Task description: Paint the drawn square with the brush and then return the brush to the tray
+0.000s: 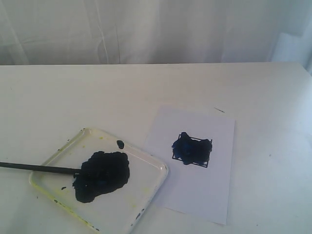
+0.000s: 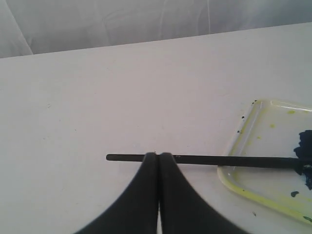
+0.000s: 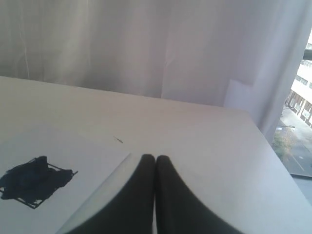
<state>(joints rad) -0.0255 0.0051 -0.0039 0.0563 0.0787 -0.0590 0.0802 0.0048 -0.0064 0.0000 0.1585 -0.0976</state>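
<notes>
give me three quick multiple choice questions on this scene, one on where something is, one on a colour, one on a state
1. Where does the tip of the brush rest?
A. in a glass of water
B. in the black paint blob in the tray
C. on a folded cloth

2. What colour stains the tray's rim?
A. red
B. purple
C. yellow-green

3. What state is the drawn square in?
A. daubed with dark paint
B. blank white inside
C. cut out of the sheet

Answers:
1 B: the brush's end lies in the blob while its handle crosses the rim.
2 C: yellow-green marks run along the rim.
3 A: blue-black paint covers most of the inside of the outline.
</notes>
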